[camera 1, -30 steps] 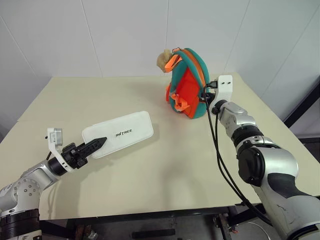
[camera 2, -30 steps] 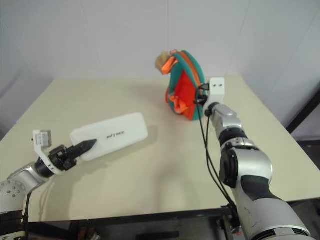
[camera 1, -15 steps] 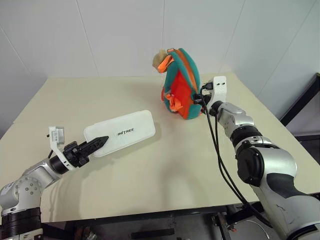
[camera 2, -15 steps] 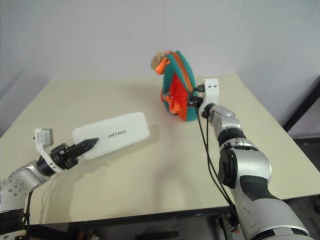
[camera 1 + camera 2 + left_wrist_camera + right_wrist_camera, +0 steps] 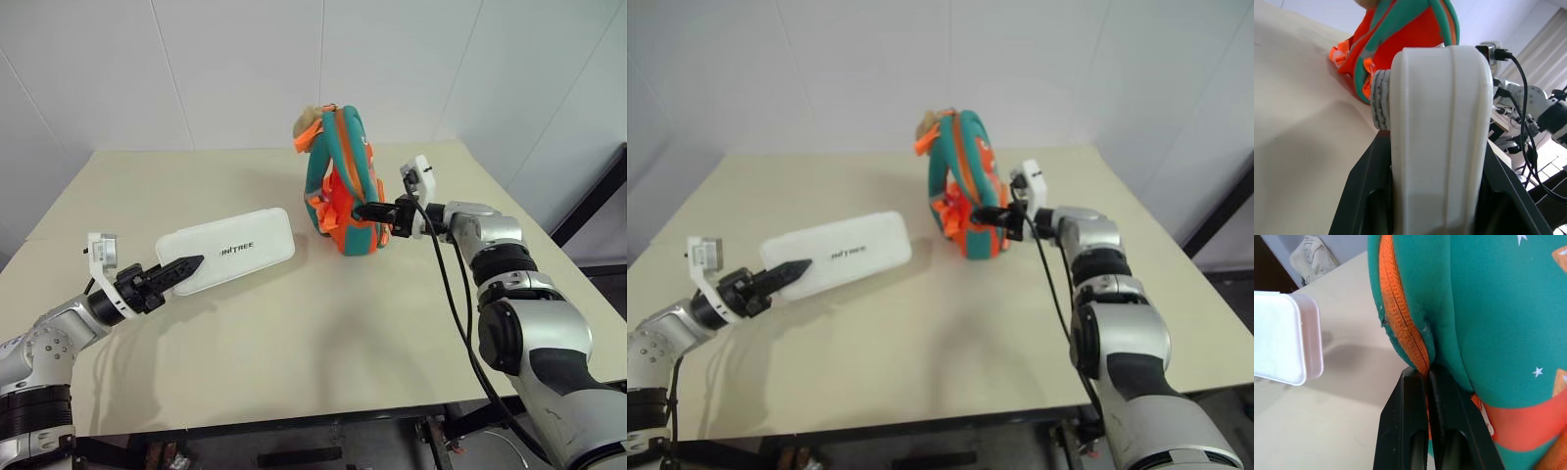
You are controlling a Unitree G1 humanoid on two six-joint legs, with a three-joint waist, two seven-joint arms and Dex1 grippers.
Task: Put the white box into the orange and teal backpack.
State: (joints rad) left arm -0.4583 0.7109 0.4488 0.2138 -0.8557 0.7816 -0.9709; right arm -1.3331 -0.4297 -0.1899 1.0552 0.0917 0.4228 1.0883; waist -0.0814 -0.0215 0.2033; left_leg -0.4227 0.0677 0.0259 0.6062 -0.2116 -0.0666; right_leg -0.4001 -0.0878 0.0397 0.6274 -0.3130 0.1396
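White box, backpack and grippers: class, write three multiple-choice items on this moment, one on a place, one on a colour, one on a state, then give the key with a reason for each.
1. Where is the white box?
A. Inside the backpack
B. Held at one end by the left gripper, out over the table
C. On the floor

2. What colour is the zipper strip that the right gripper pinches?
A. Orange
B. Black
C. White

3. How is the orange and teal backpack?
A. Lying flat
B. Upright, zipper closed
C. Upright, gaping wide open

Key: 1 B, the black fingers clamp the box's near end, left of the backpack. 2 A, the right wrist view shows orange webbing between the shut fingers. 3 B, it stands on its base and the seam shows no opening.
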